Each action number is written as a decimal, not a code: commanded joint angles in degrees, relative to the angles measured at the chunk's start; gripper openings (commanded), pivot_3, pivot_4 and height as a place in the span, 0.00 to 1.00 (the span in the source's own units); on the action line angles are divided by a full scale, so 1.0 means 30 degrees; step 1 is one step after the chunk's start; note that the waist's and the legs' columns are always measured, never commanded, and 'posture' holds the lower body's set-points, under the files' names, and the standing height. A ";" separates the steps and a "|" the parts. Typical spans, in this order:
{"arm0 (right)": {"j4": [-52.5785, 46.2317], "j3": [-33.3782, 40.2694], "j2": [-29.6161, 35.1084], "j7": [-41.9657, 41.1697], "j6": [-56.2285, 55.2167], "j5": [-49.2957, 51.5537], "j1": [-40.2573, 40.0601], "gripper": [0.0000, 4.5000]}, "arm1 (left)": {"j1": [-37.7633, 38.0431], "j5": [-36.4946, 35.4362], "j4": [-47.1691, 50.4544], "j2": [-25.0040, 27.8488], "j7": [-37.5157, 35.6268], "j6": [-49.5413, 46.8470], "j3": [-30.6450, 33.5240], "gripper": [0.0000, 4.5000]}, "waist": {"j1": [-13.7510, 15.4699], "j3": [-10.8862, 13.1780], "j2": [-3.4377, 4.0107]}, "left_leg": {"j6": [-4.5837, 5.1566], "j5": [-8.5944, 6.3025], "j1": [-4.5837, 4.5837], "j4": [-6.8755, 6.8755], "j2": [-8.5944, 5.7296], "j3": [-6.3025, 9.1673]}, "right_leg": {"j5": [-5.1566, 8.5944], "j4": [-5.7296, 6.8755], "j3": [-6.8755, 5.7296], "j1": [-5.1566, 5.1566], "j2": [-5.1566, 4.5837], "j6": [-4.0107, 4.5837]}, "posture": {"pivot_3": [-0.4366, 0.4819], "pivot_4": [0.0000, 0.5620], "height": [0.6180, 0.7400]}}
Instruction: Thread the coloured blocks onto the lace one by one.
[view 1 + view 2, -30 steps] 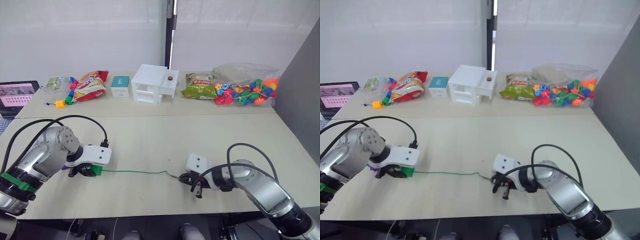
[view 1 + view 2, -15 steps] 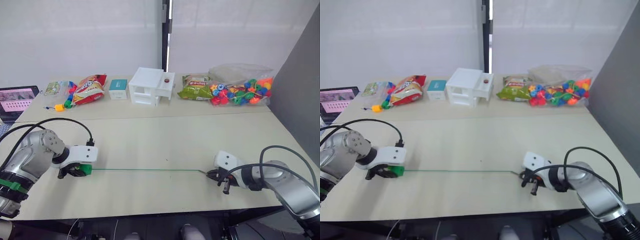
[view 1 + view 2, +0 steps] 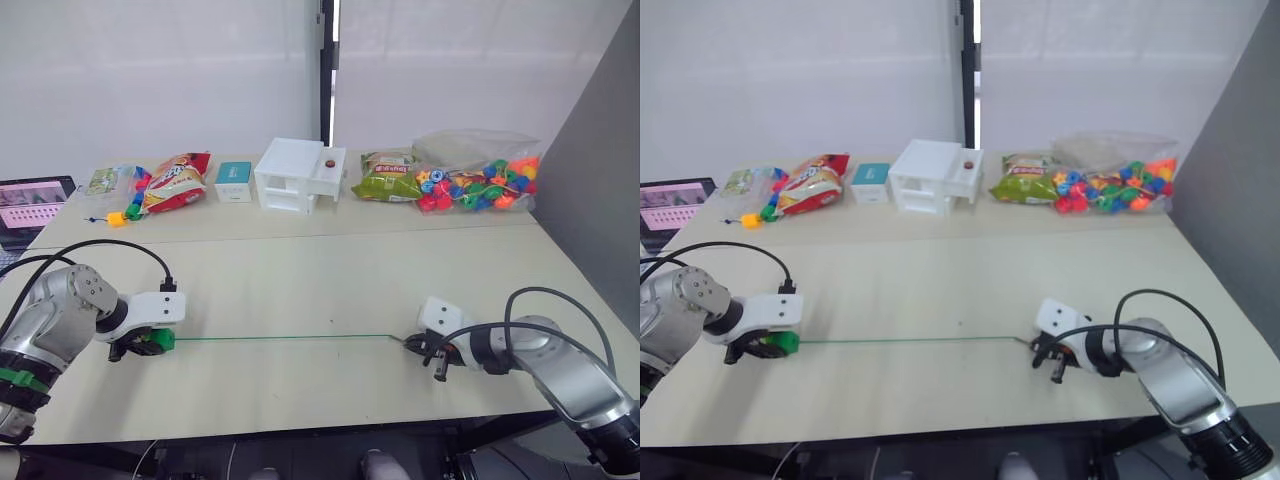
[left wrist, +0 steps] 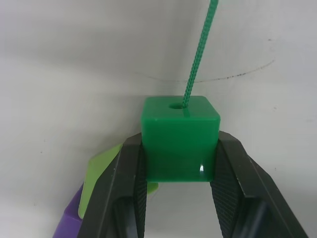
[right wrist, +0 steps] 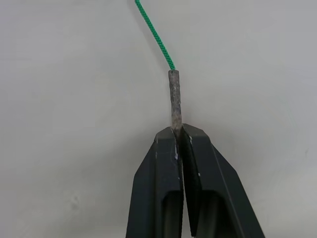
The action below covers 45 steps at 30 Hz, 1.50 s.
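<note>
Left claw (image 4: 179, 163) clenched on a green block (image 4: 180, 136) at near left of bench (image 3: 330, 270); lace (image 3: 280, 337) enters its hole and runs straight right to right claw (image 5: 179, 136), pinched shut on the stiff tip. Lime and purple blocks (image 4: 91, 191) just behind the green one, partly hidden by a finger

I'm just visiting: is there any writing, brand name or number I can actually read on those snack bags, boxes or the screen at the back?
None can be read.
Red and yellow snack bag: bold printed lettering, too blurred to read.
Green snack bag: a red label with pale print, too small to read.
Small teal and white box: markings too small to read.
Laptop screen: pink picture tiles, no legible text.
White plastic drawer box: no writing seen.
</note>
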State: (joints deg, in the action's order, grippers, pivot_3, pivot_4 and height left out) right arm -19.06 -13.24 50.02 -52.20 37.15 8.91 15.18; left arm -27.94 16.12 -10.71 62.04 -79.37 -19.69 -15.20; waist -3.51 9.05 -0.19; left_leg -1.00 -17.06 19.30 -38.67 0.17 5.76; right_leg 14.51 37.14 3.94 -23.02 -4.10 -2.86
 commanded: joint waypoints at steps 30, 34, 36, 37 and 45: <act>0.2126 -0.0006 -0.2446 0.0848 0.0065 -0.1383 -0.0041 0.52 | 0.0828 0.0275 0.0494 -0.0010 0.0780 0.0718 0.0918 0.92 | -0.0056 -0.0152 -0.0074 | 0.0003 -0.0003 -0.0315 0.0188 -0.0006 0.0000 | 0.0193 -0.0041 0.0005 0.0263 -0.0018 -0.0136 | 0.48 0.27 1.00; 0.0551 0.1786 -0.2027 0.0469 0.0559 -0.0091 -0.0321 0.82 | 0.2264 -0.1374 0.3159 0.1086 0.0577 -0.0348 0.3110 1.00 | -0.0086 -0.0096 -0.0146 | 0.0052 -0.0037 -0.0244 0.0240 -0.0016 0.0008 | 0.0126 -0.0041 0.0005 0.0166 -0.0043 0.0000 | 0.48 0.27 1.00; -0.0242 0.2730 -0.1827 0.0340 0.0885 0.0647 -0.0622 0.98 | 0.2986 -0.2456 0.4425 0.1371 0.0493 -0.1300 0.4360 1.00 | -0.0022 -0.0067 -0.0199 | 0.0075 -0.0051 -0.0063 0.0247 -0.0025 0.0024 | 0.0119 -0.0029 -0.0003 -0.0015 -0.0054 0.0010 | 0.48 0.27 1.00; -0.0797 0.3580 -0.1820 0.0279 0.1136 0.1317 -0.0975 1.00 | 0.3664 -0.3285 0.5033 0.1590 0.0377 -0.1791 0.5660 1.00 | 0.0005 -0.0065 -0.0207 | 0.0068 -0.0046 0.0077 0.0238 -0.0043 0.0031 | 0.0111 -0.0010 -0.0004 -0.0173 -0.0069 0.0022 | 0.48 0.27 1.00; -0.2607 0.8437 -0.2485 0.1035 0.2248 0.4499 -0.3888 1.00 | 0.7835 -0.9016 0.6347 -0.0800 0.1117 -0.3837 1.5737 1.00 | 0.0274 0.0011 -0.0209 | 0.0061 -0.0042 0.0406 0.0149 -0.0074 0.0029 | 0.0093 -0.0010 -0.0022 -0.0468 -0.0112 0.0039 | 0.48 0.27 1.00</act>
State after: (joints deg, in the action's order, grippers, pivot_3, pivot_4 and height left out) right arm -24.83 7.28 43.34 -50.01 43.61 19.81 4.89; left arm -5.73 -6.59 7.89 61.40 -77.20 -29.66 23.46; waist -2.68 9.08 -0.81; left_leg -0.81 -17.19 20.45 -38.20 -0.04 5.85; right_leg 14.79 37.11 3.86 -24.36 -4.42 -2.74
